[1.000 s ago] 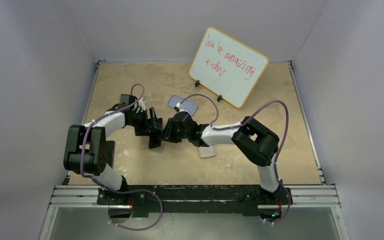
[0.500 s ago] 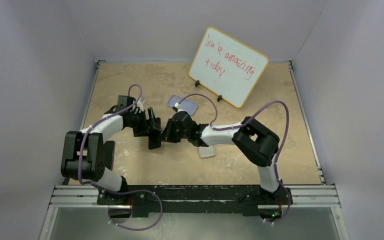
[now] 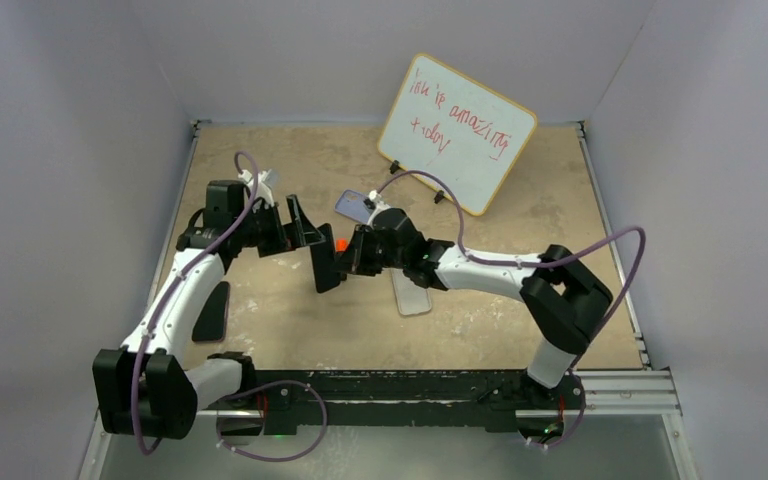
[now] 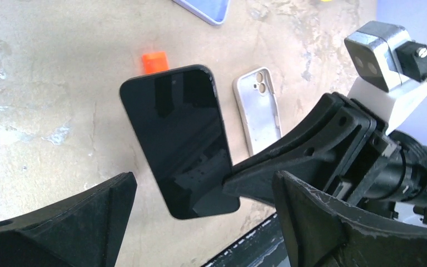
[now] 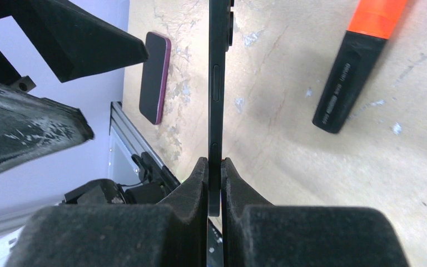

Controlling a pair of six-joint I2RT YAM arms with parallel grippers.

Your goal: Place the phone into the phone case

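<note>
the right gripper (image 5: 214,181) is clenched on the flat glossy black smartphone (image 4: 180,139), holding it on edge above the beige table (image 3: 260,160); the left gripper (image 3: 310,243) gapes wide and grasps nothing. the thin pale rounded shell case (image 4: 260,117) lies nearby, hollow side up and unfilled, so seating the smartphone in it is all left to do.

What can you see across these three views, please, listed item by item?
phone: one, black, held on edge above the table.
phone case: one, pale, flat on the table beside the right arm, camera cutout showing.
lavender slab: one, lavender, flat on the table, partly hidden behind the right wrist.
dark slab: one, dark plum, flat on the table on the left arm's side.
marker: one, black with orange cap, lying near the phone.
whiteboard: one, white with red writing, propped at the far side.
table: one, tan.
left fingers: two, black, spread open, empty.
right fingers: two, black, shut on the phone.
</note>
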